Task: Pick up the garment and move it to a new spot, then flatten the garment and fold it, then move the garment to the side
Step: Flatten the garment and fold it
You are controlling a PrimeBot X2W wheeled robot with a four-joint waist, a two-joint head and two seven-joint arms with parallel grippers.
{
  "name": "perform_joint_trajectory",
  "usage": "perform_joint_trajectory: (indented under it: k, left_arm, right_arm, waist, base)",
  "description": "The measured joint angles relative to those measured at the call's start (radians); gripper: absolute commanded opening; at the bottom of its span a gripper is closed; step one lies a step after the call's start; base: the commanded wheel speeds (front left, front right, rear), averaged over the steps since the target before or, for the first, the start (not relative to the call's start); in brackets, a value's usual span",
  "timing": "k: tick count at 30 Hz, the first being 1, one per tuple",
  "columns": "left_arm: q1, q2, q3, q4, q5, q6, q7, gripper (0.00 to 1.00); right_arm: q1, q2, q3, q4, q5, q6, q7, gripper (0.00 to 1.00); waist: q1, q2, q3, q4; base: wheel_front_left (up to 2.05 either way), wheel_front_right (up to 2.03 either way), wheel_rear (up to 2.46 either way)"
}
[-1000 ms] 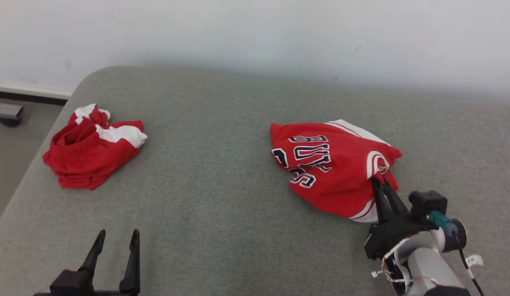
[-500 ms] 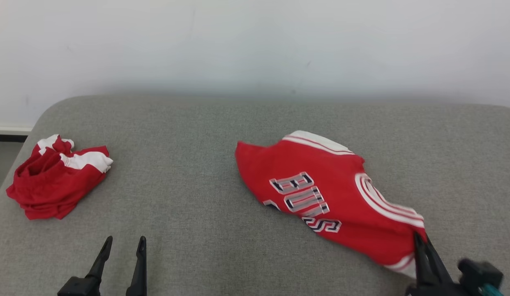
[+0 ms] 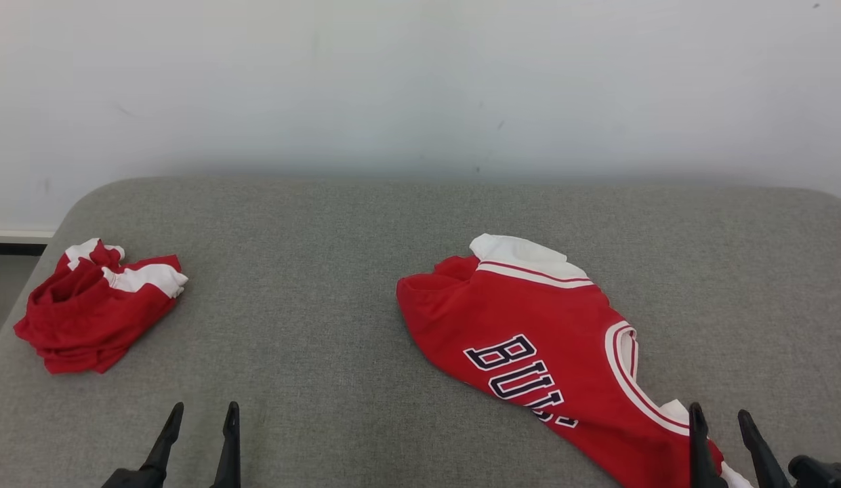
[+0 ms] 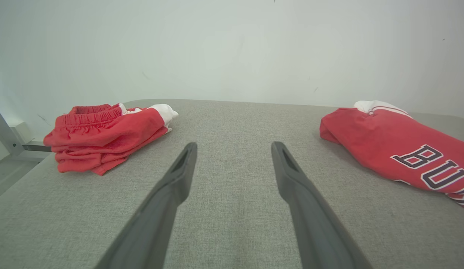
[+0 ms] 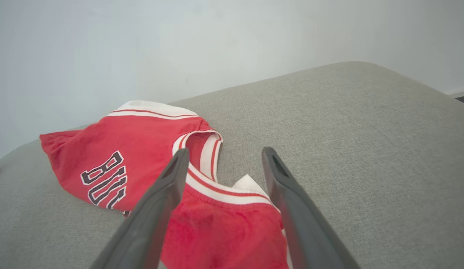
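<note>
The garment (image 3: 528, 339) is a red jersey with white trim and dark lettering. It lies crumpled on the grey padded surface, right of centre, and reaches down to the lower right corner. My right gripper (image 3: 720, 413) stands open over its near end. In the right wrist view the two fingers straddle the jersey (image 5: 142, 160), with its white-trimmed edge between them and nothing pinched. My left gripper (image 3: 202, 410) is open at the lower left, over bare surface. The left wrist view has the jersey (image 4: 396, 145) on its right side.
Red shorts with white panels (image 3: 95, 305) lie bunched near the left edge of the grey surface (image 3: 325, 271). They also appear in the left wrist view (image 4: 104, 134). A pale wall rises behind the surface. The floor drops away at the far left.
My right gripper has opened and let go of the jersey, after dragging it toward me. The jersey now lies stretched out longer. The camera has shifted between frames.
</note>
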Motion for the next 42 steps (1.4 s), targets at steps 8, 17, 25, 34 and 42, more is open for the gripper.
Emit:
perform_joint_trajectory:
  k: [8,17,25,34,42]
  left_arm:
    - [0.004,-0.001,0.001,-0.017,0.009,0.009,0.0,1.0]
    - [-0.001,-0.003,-0.002,-0.023,0.014,0.011,0.0,1.0]
    - [-0.032,-0.01,-0.008,-0.02,0.014,0.006,0.0,1.0]
    - [-0.083,-0.025,-0.009,-0.006,0.014,-0.012,0.0,1.0]
    - [-0.122,-0.041,-0.009,0.013,0.019,-0.028,0.0,1.0]
  right_arm:
    - [-0.152,-0.061,0.037,0.002,-0.041,0.0,0.041,1.0]
    - [-0.393,-0.144,0.065,0.188,-0.084,0.0,0.086,1.0]
    - [-0.585,-0.214,0.086,0.442,-0.127,0.0,0.087,1.0]
    - [-0.742,-0.255,0.11,0.728,-0.197,0.0,0.082,1.0]
    - [-0.817,-0.269,0.111,0.919,-0.238,0.0,0.087,1.0]
  waist:
    - [0.0001,0.0,-0.001,0.021]
    - [0.0002,0.0,0.024,0.067]
    - [0.0002,0.0,0.071,0.114]
    - [0.0003,0.0001,0.142,0.164]
    - [0.0004,0.0001,0.184,0.19]
  base:
    - [0.0,0.0,0.0]
    - [0.0,0.0,0.0]
    - [0.0,0.0,0.0]
    - [0.0,0.0,0.0]
    - [0.0,0.0,0.0]
